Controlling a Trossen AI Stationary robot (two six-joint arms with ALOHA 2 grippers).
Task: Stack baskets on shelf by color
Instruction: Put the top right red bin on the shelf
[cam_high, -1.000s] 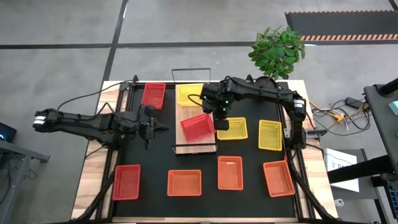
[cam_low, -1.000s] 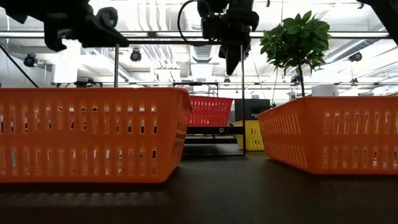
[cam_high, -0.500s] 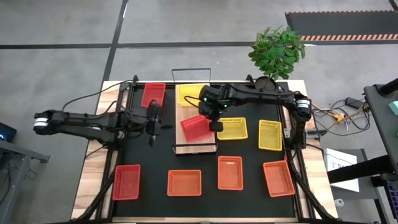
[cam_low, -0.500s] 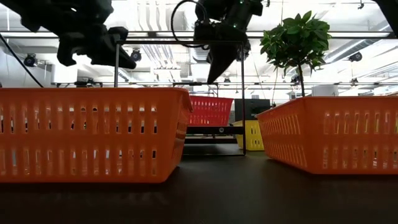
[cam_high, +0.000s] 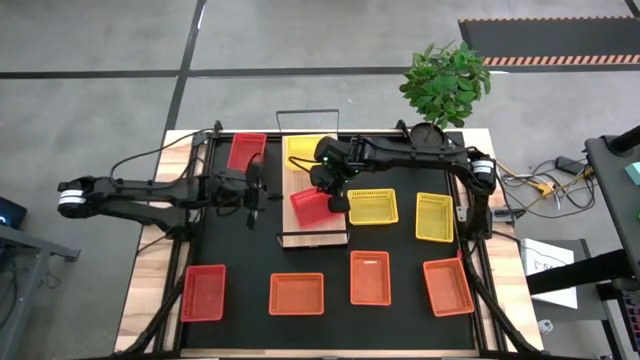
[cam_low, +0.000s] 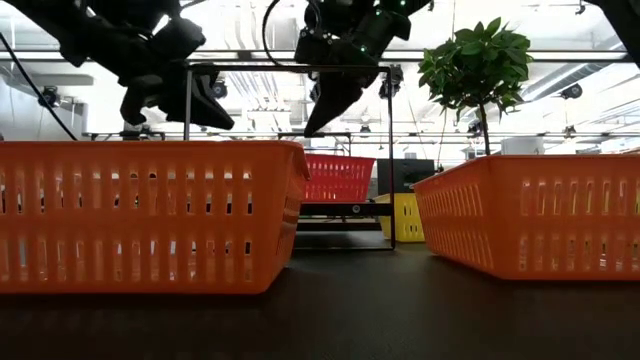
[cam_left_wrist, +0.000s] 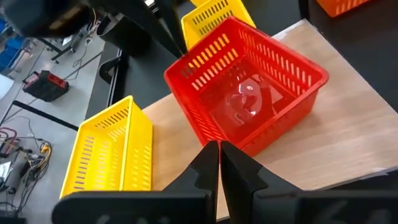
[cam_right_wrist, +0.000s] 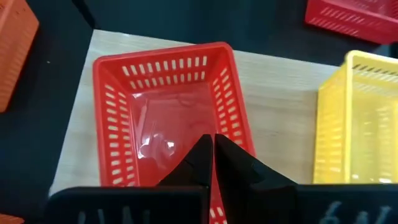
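2 grippers hover at the long light-wood plank shelf (cam_high: 318, 236). The right gripper (cam_right_wrist: 212, 158) is pinched shut, empty, over the red plastic mesh basket (cam_high: 312, 206), which sits askew and empty on the shelf. The left gripper (cam_left_wrist: 219, 163), also closed on nothing, hangs just beside it. A yellow mesh basket (cam_high: 303, 151), empty, occupies the shelf's far end.

red basket (cam_high: 312, 205) sits askew on the light-wood shelf (cam_high: 315, 237), beside a yellow basket (cam_high: 304, 152).
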